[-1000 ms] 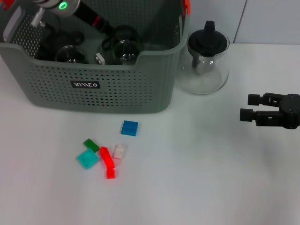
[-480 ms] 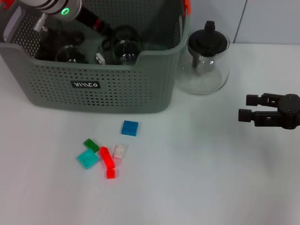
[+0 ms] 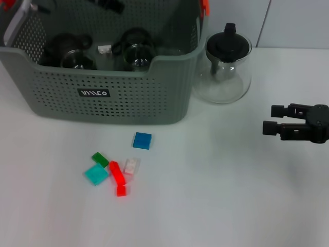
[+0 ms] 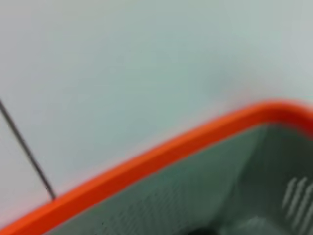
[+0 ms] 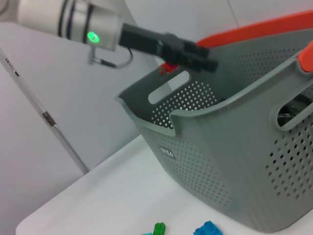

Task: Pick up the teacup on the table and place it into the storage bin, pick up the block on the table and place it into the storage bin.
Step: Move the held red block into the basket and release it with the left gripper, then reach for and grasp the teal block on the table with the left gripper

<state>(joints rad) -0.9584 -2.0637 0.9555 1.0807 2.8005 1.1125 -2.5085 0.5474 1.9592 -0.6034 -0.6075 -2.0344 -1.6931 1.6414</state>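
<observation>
Teacups (image 3: 77, 54) in storage bin (image 3: 128, 95), left hand (image 5: 195, 53) above

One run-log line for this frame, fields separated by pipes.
left gripper: above storage bin, empty | right gripper: open, idle over table | teacups: in bin | blocks: on table

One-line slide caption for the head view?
Grey-green perforated storage bin behind loose coloured blocks on white table; right gripper hovers open.

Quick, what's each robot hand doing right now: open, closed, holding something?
Left hand: raised above the storage bin; open.
Right hand: open, holding nothing, hovering over the table on the right.
</observation>
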